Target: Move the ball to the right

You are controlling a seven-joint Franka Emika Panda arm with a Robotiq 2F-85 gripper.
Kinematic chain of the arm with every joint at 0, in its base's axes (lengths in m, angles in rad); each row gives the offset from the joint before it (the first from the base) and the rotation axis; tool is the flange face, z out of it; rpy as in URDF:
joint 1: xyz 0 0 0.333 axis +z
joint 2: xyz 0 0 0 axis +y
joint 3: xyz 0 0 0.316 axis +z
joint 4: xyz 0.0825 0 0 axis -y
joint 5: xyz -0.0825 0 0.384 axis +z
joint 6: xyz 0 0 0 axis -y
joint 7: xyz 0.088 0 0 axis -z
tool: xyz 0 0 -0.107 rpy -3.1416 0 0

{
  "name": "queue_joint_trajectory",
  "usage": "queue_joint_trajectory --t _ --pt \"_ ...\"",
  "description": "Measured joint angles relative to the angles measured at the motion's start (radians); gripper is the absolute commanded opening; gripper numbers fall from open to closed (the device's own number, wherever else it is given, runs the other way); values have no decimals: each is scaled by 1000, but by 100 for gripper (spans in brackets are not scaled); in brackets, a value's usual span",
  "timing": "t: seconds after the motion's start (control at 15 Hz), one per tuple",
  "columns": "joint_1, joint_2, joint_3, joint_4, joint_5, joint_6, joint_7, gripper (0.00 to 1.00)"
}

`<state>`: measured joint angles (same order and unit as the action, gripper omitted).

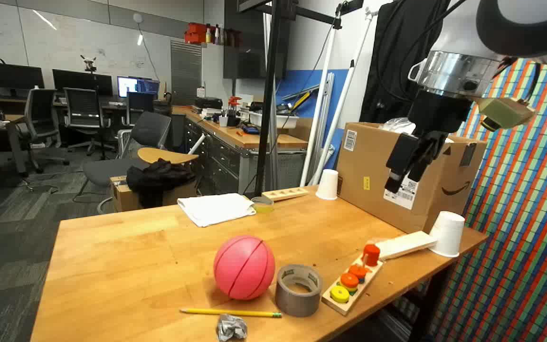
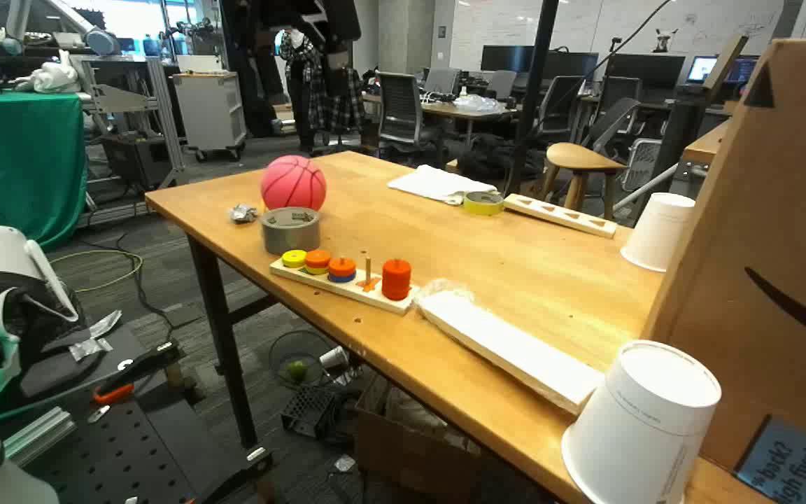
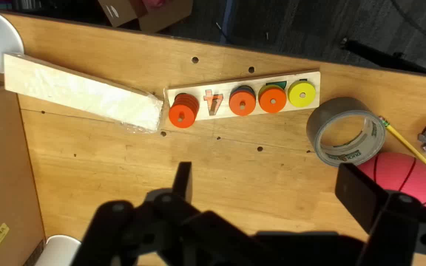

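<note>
The ball (image 1: pixel 244 267) is pinkish-red with dark seam lines and sits on the wooden table, beside the grey tape roll (image 1: pixel 299 290). It also shows in an exterior view (image 2: pixel 294 183), partly behind the tape roll. In the wrist view the ball (image 3: pixel 407 175) is at the right, partly hidden by the tape roll and a finger. My gripper (image 1: pixel 404 179) hangs above the table in front of the cardboard box, well apart from the ball. In the wrist view my gripper (image 3: pixel 265 166) has its fingers wide apart with only table between them.
A pencil (image 1: pixel 231 312) and crumpled foil (image 1: pixel 231 327) lie near the ball. A peg board with coloured rings (image 1: pixel 349 285), a wrapped wooden board (image 1: pixel 404 244) and a white cup (image 1: pixel 447 233) line one edge. A cardboard box (image 1: pixel 373 175), another cup (image 1: pixel 327 184) and a white cloth (image 1: pixel 216 209) stand farther back.
</note>
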<state>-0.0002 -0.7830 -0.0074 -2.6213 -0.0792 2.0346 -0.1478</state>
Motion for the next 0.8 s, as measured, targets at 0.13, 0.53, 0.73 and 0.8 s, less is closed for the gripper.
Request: queue_joint_trajectory --t 0.13,0.53,0.73,0.8 --pt "0 -4 0 4 0 0 0 100" --pt "0 -7 0 5 0 0 0 100" --pt "6 -6 3 1 0 0 0 100" --pt "17 -6 7 0 1 1 0 100"
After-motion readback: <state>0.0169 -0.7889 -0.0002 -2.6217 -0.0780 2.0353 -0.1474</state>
